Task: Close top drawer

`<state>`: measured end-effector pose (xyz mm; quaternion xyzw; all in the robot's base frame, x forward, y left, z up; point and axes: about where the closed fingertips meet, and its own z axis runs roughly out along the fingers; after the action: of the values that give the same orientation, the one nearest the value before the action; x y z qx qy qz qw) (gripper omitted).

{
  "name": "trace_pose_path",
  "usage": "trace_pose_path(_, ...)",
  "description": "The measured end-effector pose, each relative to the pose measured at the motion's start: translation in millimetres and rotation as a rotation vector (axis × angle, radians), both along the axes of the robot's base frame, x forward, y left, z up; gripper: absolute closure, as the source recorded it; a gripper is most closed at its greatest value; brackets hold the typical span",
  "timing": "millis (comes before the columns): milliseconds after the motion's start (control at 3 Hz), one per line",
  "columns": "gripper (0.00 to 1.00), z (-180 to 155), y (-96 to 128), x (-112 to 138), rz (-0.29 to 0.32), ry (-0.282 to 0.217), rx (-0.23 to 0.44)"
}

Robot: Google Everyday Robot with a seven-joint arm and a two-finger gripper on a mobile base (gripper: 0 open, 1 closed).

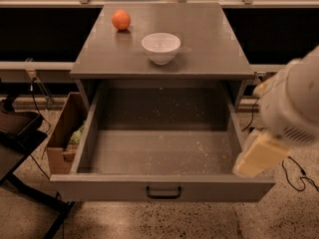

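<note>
The top drawer [159,153] is pulled fully out of the grey cabinet, and its speckled grey floor is bare. Its front panel [99,188] faces me, with the black bar handle [163,192] at centre. My white arm [294,103] comes in from the right. Its cream end part, the gripper [256,158], hangs over the drawer's right wall near the front right corner. It is well to the right of the handle.
An orange [120,20] and a white bowl [161,48] sit on the cabinet top [209,44]. A cardboard box [62,133] stands on the floor left of the drawer, beside a black stand [20,138]. Cables [299,176] lie on the floor at right.
</note>
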<state>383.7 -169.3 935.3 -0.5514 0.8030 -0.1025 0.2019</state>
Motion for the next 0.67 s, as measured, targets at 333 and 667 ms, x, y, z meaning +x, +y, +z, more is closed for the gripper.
trace_pose_path(333,0.47,-81.8,49.9,-21.5,-0.053,0.062,0.172)
trace_pose_path(667,0.72,-170.2,78.7,-39.9,-0.085,0.158,0.253)
